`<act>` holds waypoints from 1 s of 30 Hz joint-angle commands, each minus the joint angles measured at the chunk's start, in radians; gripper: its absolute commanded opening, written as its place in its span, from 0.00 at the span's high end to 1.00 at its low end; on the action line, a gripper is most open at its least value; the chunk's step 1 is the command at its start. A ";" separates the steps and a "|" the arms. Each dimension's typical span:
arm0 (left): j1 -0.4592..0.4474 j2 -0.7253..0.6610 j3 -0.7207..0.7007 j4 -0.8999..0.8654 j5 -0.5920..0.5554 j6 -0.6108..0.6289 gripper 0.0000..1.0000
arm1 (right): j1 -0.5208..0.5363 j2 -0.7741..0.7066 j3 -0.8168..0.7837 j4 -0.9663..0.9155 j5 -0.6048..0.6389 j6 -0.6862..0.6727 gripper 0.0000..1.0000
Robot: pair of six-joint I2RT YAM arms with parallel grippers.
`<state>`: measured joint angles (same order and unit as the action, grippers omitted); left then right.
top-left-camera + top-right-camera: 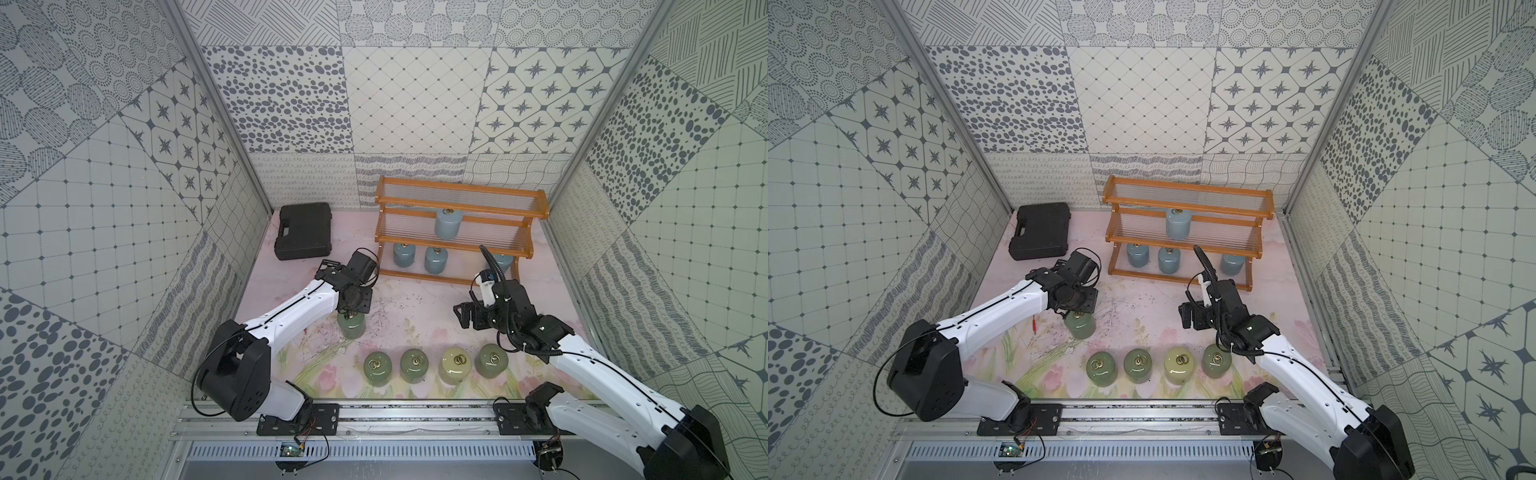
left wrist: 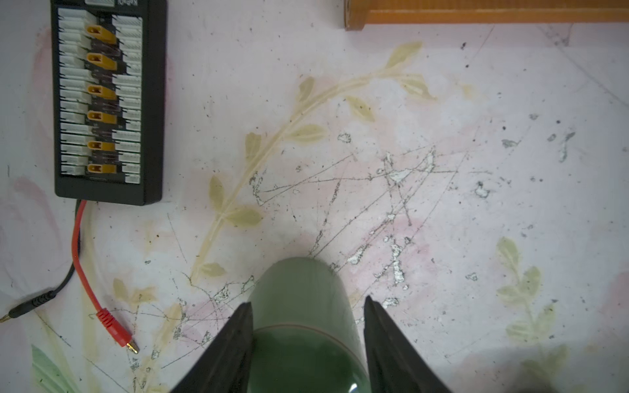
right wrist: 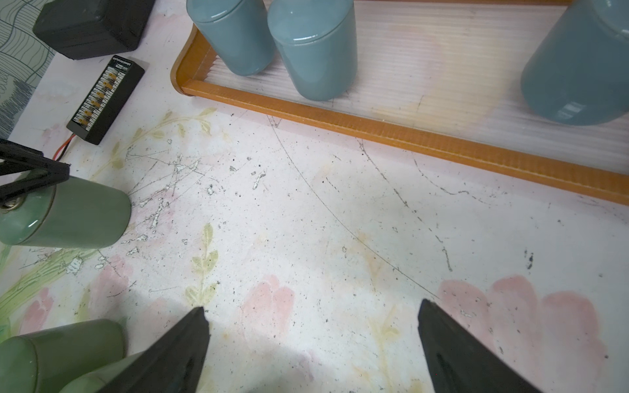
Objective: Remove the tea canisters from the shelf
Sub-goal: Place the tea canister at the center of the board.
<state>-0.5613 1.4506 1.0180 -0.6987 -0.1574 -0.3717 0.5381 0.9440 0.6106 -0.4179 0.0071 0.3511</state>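
Three green jars and a cream jar stand in a row on the surface, low in both top views. Above them, left of centre, my left end effector straddles a fifth green jar that stands upright. Its fingers lie close along the sides; whether they clamp it I cannot tell. My right end effector hangs wide and empty at right. Farther up, the shelf carries three blue jars on its bottom tier and one blue jar on the middle tier.
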 commanded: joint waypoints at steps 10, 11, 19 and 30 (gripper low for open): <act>-0.001 -0.074 -0.099 -0.208 0.030 -0.089 0.48 | -0.005 -0.001 -0.026 0.065 -0.020 -0.013 0.00; -0.002 -0.077 -0.102 -0.219 0.023 -0.094 0.48 | -0.004 0.002 -0.028 0.070 -0.023 -0.012 0.00; -0.027 -0.148 -0.115 -0.299 -0.060 -0.168 0.48 | -0.004 0.010 -0.038 0.087 -0.036 -0.012 0.01; -0.109 -0.113 -0.009 -0.326 -0.114 -0.174 0.32 | -0.007 0.025 -0.040 0.095 -0.040 -0.021 0.00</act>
<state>-0.6437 1.3220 0.9615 -0.8833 -0.2302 -0.5262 0.5358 0.9619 0.5793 -0.3748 -0.0257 0.3473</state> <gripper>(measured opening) 0.682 0.998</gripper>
